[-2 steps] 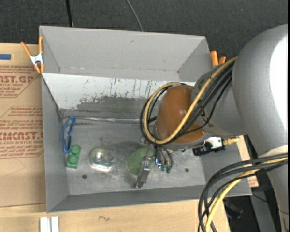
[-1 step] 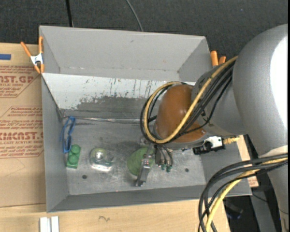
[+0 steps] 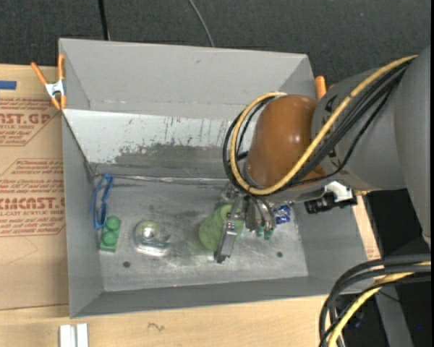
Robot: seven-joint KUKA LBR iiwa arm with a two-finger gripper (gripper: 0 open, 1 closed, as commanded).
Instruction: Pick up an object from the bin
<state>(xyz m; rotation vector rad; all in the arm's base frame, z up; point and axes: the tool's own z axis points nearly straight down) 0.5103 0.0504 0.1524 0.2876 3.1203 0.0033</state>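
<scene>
We see the pincer [image 3: 231, 238] low in the bin [image 3: 79, 194], right up against a pale green lump [image 3: 213, 227] just left of it, likely to grip it. We cannot tell how far it gapes or whether it has hold. A clear dome [image 3: 150, 237] lies farther left.

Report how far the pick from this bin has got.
Done: the gripper is low in the grey metal bin, at the pale green rounded lump. In hand: a grip on it cannot be confirmed. Left: lifting a thing out; the green studded block and clear shiny dome lie untouched on the floor.
</scene>
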